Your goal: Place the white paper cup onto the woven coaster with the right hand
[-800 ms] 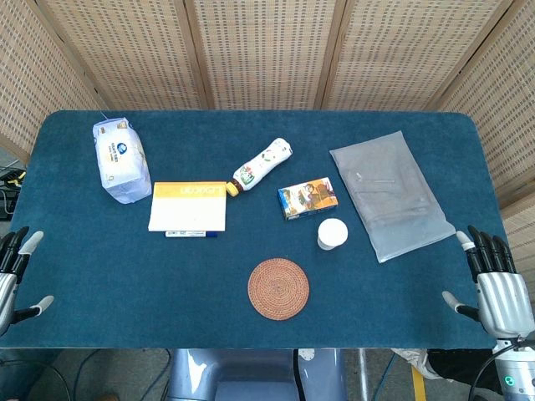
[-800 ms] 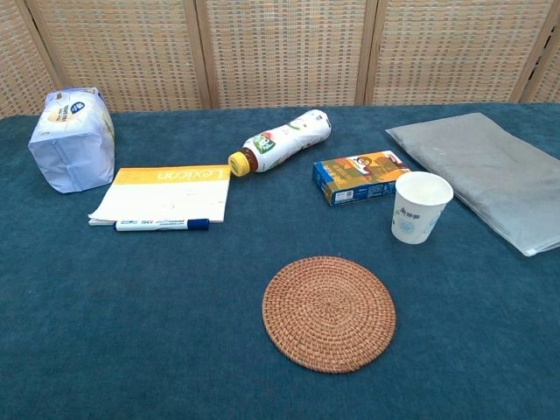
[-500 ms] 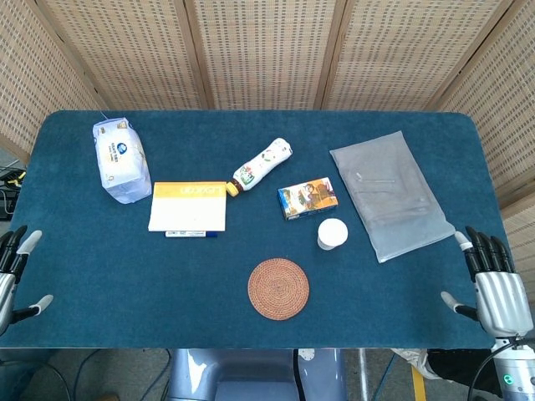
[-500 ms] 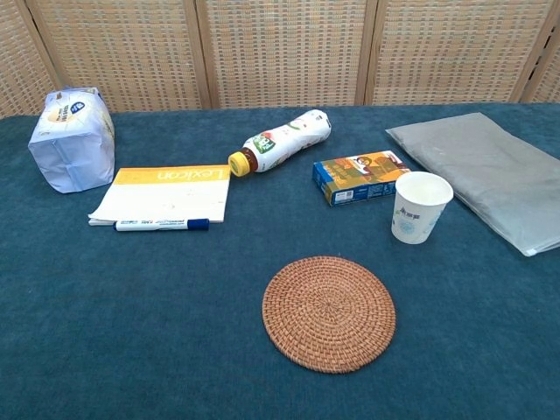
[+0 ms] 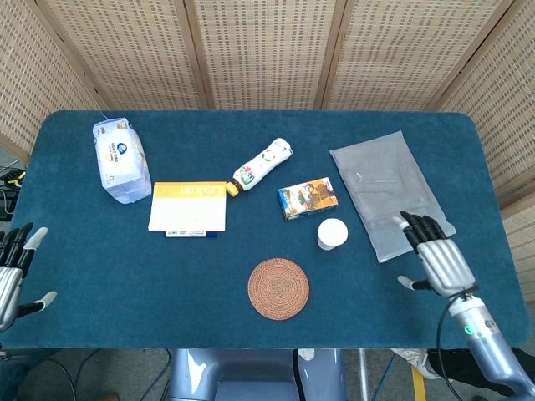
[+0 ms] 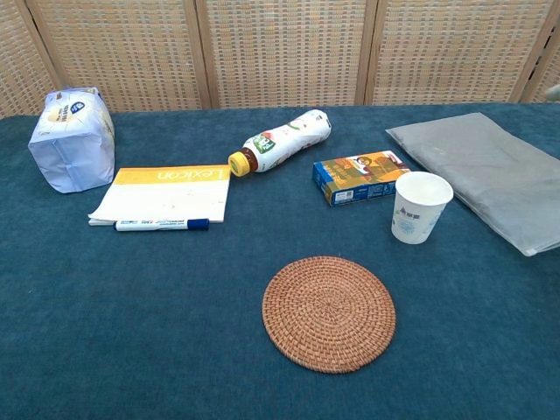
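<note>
Here our right hand (image 5: 436, 261) hovers over the grey pouch (image 5: 389, 190), fingers spread, holding nothing — the white paper cup (image 6: 420, 206) stands upright left of it, just beyond the woven coaster (image 6: 328, 312).

right hand (image 5: 438, 262) moved inward from table edge, now over grey pouch (image 5: 384, 188) corner, fingers (image 5: 415, 224) spread
</note>
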Tool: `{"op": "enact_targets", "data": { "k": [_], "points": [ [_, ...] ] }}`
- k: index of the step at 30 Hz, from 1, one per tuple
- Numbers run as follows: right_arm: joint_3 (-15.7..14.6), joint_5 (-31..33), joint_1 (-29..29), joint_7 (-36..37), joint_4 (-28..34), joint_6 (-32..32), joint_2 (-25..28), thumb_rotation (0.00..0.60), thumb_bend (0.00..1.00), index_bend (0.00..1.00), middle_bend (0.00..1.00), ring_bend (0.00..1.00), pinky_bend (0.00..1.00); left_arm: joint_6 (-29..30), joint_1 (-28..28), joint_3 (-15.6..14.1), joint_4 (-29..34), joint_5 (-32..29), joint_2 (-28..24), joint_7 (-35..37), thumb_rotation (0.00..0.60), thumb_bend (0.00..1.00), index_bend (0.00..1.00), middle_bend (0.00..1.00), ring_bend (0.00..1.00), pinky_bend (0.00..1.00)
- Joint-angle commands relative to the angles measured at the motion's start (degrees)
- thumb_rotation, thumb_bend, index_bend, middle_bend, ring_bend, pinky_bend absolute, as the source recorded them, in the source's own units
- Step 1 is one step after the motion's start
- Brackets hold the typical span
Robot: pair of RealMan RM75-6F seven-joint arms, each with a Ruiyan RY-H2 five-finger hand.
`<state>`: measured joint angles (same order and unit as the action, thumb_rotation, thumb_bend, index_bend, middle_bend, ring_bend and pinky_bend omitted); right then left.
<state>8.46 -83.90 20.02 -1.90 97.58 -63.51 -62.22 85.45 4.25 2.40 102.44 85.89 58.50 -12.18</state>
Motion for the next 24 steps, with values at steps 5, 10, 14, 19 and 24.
{"op": "enact_targets", "data": {
  "k": [5,10,14,19,24],
  "points": [
    [3.4,6.9,10.2,-2.6,-1.9,12.0,-5.1,0.6,0.0,0.05,0.0,0.0,0.0,-1.8,1.0,0.5,-0.1,-2.1,0.4,-1.0,0.6,0.0,0.0,0.0,0.0,0.0],
    [4.3,11.0,14.3,-5.3,-4.1,16.1,-8.7,0.6,0.0,0.08,0.03,0.0,0.08,-2.4,1.3,0.8,-0.1,-3.1,0.4,-1.0,0.6,0.0,0.0,0.0,0.0,0.0],
    [4.9,16.6,18.2,-9.0,-7.2,19.7,-12.9,0.6,0.0,0.09,0.04,0.0,0.12,-3.1,1.6,1.0,-0.1,-3.9,0.3,-0.9,0.6,0.0,0.0,0.0,0.0,0.0],
    [4.7,21.9,21.4,-13.5,-10.2,20.5,-16.7,0.6,0.0,0.12,0.1,0.03,0.16,-3.5,1.8,0.9,-0.3,-4.3,0.3,-0.7,0.6,0.0,0.0,0.0,0.0,0.0],
    [3.7,26.7,23.9,-19.1,-14.0,19.9,-20.1,0.6,0.01,0.2,0.21,0.15,0.27,-3.4,1.8,1.1,-0.5,-4.7,0.0,0.2,0.6,0.0,0.0,0.0,0.0,0.0]
  ]
}}
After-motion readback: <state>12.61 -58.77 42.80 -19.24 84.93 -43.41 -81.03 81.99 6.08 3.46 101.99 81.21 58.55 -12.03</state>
